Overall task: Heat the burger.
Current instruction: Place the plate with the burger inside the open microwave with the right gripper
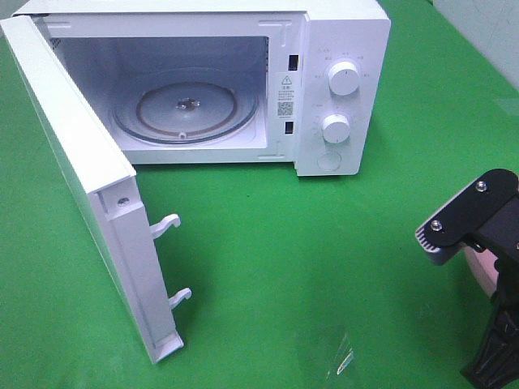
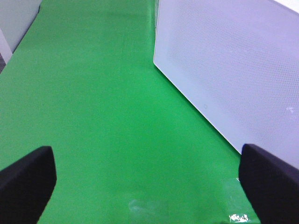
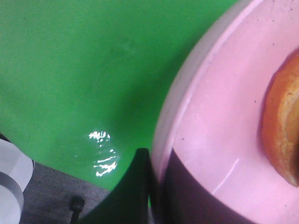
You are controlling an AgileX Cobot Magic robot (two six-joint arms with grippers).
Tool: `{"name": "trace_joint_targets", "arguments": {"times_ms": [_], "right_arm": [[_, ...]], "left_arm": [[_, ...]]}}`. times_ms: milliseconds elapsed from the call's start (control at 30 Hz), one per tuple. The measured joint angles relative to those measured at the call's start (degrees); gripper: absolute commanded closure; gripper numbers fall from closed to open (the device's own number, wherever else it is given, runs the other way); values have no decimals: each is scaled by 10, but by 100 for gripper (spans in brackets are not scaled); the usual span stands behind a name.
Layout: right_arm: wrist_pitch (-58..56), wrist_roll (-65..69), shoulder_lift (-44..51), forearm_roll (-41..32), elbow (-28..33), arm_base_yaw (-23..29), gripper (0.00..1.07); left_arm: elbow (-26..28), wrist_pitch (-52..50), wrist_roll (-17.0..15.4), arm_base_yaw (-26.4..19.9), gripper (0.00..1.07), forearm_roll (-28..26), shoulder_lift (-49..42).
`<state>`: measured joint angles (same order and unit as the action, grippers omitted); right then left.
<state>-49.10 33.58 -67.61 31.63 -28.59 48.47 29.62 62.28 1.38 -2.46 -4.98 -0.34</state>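
Orange-brown bun is all that shows of the burger point(image 3: 282, 126): one curved edge, sitting on the pink plate point(image 3: 219, 116) at the far right of the tabletop point(image 1: 308, 259), well apart from the microwave point(image 1: 340, 49). The right claw point(image 3: 156, 177) is pinched narrow on the plate's rim, with one dark finger over the top face and the other outside and below it. Whether the plate is lifted or resting I cannot tell.

The step in hand looks to be carrying plate and burger across to the oven. A rim pinch gives little leverage, so the plate should be kept level and moved slowly, or the burger may slide toward the low side. The approach is best made straight at the cavity, low enough to pass under its top edge. The plate should then be set down centred on the glass turntable point(image 1: 186, 109).

Edges to mind: the right wrist view shows the green cover ending close by the plate with floor beyond, so the first move should go inward. The door point(image 1: 73, 154) stands swung wide on the left, its latch hooks point(image 1: 166, 225) jutting toward the green in front of the oven. That stretch gives the right arm room. The left claw point(image 2: 147, 186) hangs wide, holding nothing, beside the door's outer face.
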Motion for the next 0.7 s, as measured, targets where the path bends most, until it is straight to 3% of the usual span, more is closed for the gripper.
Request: {"name": "trace_joint_targets", "arguments": {"times_ms": [700], "right_arm": [[1, 1, 25, 2, 1, 125, 107]], "left_arm": [[0, 0, 0, 0, 8, 0, 0]]}}
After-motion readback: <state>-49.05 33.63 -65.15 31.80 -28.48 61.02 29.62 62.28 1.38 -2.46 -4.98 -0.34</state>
